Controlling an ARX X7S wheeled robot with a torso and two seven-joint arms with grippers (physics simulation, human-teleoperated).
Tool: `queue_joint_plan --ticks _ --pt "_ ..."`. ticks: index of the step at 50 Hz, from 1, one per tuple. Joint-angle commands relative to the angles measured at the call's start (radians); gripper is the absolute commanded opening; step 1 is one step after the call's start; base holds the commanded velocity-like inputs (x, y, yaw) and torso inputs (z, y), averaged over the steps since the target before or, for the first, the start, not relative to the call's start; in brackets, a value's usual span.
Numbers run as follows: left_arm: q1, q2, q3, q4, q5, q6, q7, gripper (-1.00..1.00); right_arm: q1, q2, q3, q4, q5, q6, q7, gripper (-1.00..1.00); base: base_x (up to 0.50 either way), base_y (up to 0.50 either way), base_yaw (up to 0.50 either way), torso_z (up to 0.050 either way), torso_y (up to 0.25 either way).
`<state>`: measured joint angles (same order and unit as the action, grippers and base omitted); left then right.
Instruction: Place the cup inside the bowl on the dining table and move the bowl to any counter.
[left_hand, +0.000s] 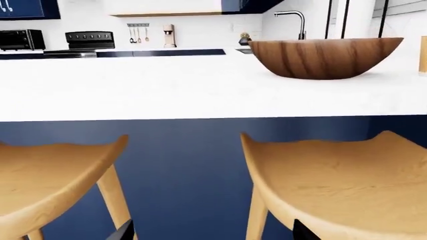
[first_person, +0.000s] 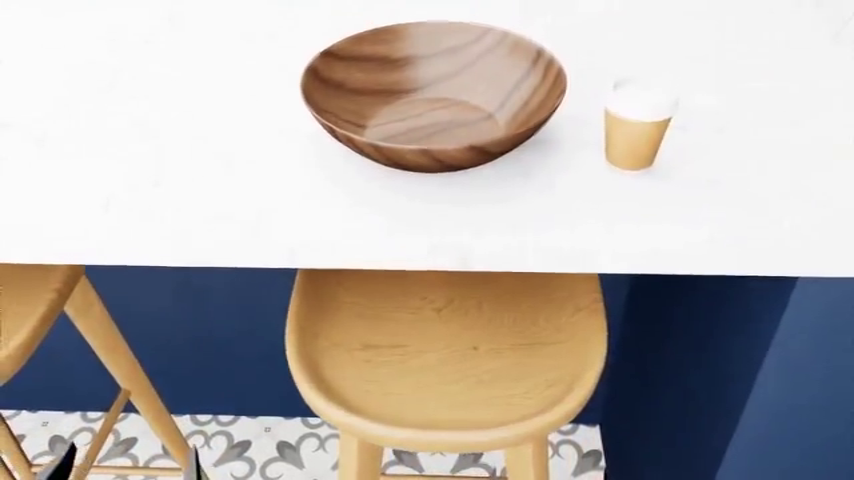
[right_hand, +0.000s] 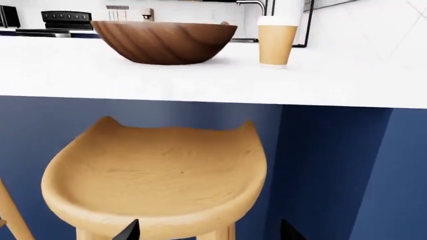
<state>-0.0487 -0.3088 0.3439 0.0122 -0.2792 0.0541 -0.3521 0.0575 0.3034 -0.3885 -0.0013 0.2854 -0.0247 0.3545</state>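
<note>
In the left wrist view the left pincer (left_hand: 210, 231) shows only as two dark fingertips at the frame's edge, spread wide apart and holding nothing, low before the blue panel among the wooden stools (left_hand: 347, 185); the bowl (left_hand: 325, 57) sits upright on the white bench (left_hand: 167, 87), mouth up, and only a sliver at the frame's edge may be the cup. From the head view, the bowl (first_person: 434, 92) rests on the bench (first_person: 160, 180) with its glossy inside empty, and the cup (first_person: 637, 127) stands upright just beside it, on the robot's right, apart from it, white lid on top (long axis vertical, wider end up); a stool (first_person: 447, 355) sits below the bench edge. In the right wrist view the right pincer (right_hand: 210, 230) is likewise released, tips well apart and empty, hanging in front of the stool, below the bench (right_hand: 267, 80); the cup (right_hand: 276, 41) stands near the bowl (right_hand: 163, 41), not touching it.
</note>
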Motion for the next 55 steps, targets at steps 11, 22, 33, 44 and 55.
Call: queue_joint_plan --ticks 11,22,33,44,55 --pt "0.0 -0.008 -0.003 0.002 0.009 0.019 -0.014 1.0 0.001 0.004 -0.004 -0.003 -0.001 -0.002 0.01 1.0 0.0 0.0 0.0 0.05 0.0" --pt "-0.003 -0.004 0.017 0.012 0.036 0.013 -0.026 1.0 0.0 0.007 -0.005 -0.006 0.001 -0.005 0.012 1.0 0.0 0.0 0.0 0.05 0.0" --pt "-0.001 -0.012 0.022 0.023 0.03 -0.001 -0.026 1.0 0.001 0.008 -0.007 -0.004 0.004 -0.009 0.013 1.0 0.0 0.0 0.0 0.018 0.0" --pt "0.062 0.266 -0.32 0.06 0.276 -0.074 0.3 1.0 -0.063 -0.264 0.33 -0.023 -0.272 0.06 -0.31 1.0 0.0 0.0 0.0 0.0 0.0" --pt "0.063 0.245 -0.298 0.059 0.255 -0.073 0.278 1.0 -0.061 -0.244 0.305 -0.019 -0.251 0.057 -0.287 1.0 0.0 0.0 0.0 0.0 0.0"
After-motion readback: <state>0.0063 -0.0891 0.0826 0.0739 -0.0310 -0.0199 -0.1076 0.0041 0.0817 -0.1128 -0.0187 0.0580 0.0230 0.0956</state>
